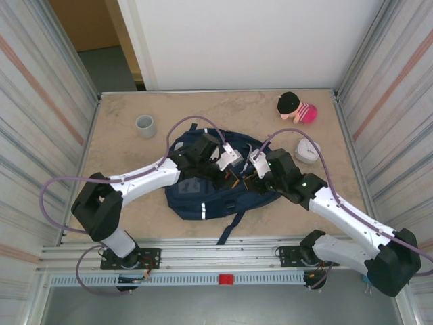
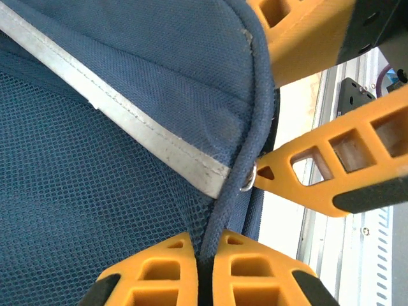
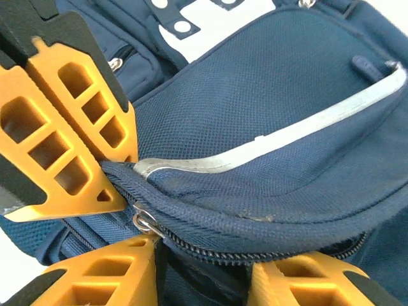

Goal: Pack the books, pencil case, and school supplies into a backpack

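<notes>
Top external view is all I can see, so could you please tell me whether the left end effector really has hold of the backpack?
Observer: Yes. In the left wrist view the left end effector is shut on the corded rim of the backpack, near the end of a reflective strip.
Operator: Thank you. And where is the zip pull, please?
Observer: The right wrist view shows a metal pull ring on the zip, beside one finger of the right end effector.
Operator: Is the right one gripping it?
Observer: No; its jaws stand apart, straddling the zip edge.
</notes>
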Motion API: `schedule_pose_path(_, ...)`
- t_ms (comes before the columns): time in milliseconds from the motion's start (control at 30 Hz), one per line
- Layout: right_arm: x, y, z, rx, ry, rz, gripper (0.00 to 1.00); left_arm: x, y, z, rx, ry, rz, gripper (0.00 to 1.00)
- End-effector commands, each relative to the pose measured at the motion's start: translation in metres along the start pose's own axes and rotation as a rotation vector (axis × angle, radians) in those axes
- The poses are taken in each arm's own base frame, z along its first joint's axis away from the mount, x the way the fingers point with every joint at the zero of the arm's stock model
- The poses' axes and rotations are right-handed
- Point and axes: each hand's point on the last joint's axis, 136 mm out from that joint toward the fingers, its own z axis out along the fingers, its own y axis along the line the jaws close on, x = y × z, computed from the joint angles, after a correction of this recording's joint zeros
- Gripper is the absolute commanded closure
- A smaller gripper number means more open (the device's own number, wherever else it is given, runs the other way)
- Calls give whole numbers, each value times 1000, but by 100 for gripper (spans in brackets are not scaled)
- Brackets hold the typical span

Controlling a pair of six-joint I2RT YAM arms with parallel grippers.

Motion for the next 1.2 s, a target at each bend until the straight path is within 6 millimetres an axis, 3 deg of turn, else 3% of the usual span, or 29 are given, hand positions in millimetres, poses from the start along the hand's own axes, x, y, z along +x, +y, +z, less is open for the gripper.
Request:
schedule_pose_path(0,-13,-3,-11,63,-69,-67,67,-10,-16,-16,51,-37,-4,100)
schedule_pose_path(133,-12,9,-13,24,-62,-123,87,-10,-14,-16,42,-33,-2,100)
schedule_pose_path(267,-8,10,-15,-26,-35,-47,100,-4,-4,-17,-4,-11,-9,100)
schedule_pose_path(433,-1,-10,-16,-81,2,174,100,7,3,-17,-39,31,0,100)
schedule_pose_path(767,6,-45,-32,-66,2,427,100,30,27,-33,-184,93,59,100)
schedule_pose_path(867,5,-45,-32,-121,1,463,100,37,32,-40,-231,107,83,100)
schedule_pose_path(967,6,-35,-25,-192,23,478,100,37,29,-43,-237,93,53,83)
schedule_pose_path(1033,8,-32,-22,-215,37,491,100,33,24,-48,-246,60,-21,57)
schedule_pose_path(1100,10,-30,-22,-218,46,497,100,29,24,-62,-324,-19,-153,38)
schedule_pose_path(1167,13,-29,-24,-216,53,498,100,35,36,-86,-450,-97,-369,27)
